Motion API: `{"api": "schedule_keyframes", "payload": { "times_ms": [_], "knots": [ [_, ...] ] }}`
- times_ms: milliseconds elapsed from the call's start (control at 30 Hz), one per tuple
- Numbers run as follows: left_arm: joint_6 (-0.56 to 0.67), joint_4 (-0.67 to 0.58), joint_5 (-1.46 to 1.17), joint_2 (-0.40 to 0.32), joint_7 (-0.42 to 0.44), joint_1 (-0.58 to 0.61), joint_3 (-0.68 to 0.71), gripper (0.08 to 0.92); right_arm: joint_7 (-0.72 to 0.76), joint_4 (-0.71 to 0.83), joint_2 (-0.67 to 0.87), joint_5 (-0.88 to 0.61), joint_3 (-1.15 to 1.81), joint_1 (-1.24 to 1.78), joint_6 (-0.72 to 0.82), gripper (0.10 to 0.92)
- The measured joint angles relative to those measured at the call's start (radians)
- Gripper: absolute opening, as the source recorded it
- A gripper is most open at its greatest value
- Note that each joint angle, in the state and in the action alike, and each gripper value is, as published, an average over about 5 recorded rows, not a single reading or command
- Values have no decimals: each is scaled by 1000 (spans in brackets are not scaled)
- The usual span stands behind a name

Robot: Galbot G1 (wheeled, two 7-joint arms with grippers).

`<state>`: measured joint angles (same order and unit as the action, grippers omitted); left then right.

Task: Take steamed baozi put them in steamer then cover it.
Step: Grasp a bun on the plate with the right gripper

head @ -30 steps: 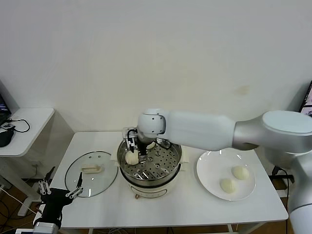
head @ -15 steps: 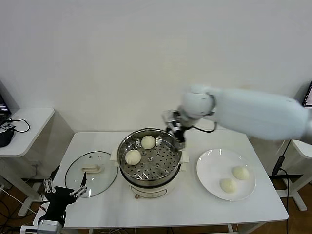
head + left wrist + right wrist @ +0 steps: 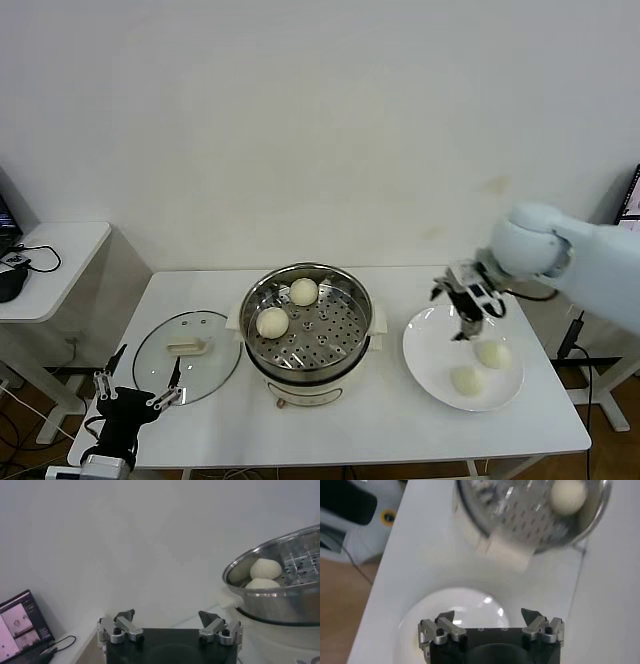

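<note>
White worktop point(image 3: 380, 420) nearest; left claw point(image 3: 135, 392) parked at its front-left corner, spread wide, empty. Two baozi point(image 3: 482, 367) left on plate point(image 3: 425, 350); right claw point(image 3: 468, 300) just swung back from steamer point(image 3: 306, 318) to plate's rim, jaws wide, nothing held. Two baozi in steamer: half loaded. Glass lid point(image 3: 187, 355) off.

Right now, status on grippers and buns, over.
Right gripper open, empty, above plate. Left gripper open, parked. Two baozi in steamer, two on plate. Nothing blocking.
</note>
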<state>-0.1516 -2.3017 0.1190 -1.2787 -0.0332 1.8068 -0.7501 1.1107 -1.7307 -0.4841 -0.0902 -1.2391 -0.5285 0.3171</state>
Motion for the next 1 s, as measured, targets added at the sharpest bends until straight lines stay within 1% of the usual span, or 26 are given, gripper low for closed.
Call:
{"api": "schedule_keyframes", "payload": {
  "times_ms": [167,367,667,1000],
  "knots": [
    [1,0,2,-2,0,0,-2,823,-1,19,55,81,100,151,-30,823],
    [0,2,4,-4,0,-1,-10,823,-9,63,69,158,242,351,-50,823],
    [-1,5,1,-7,1,12,-32,823,-21,141,35,240,392,564,-61,823],
    [-1,1,2,-17,0,24,-54,823,-42,239,-29,296,489,694,-66,823]
  ]
}}
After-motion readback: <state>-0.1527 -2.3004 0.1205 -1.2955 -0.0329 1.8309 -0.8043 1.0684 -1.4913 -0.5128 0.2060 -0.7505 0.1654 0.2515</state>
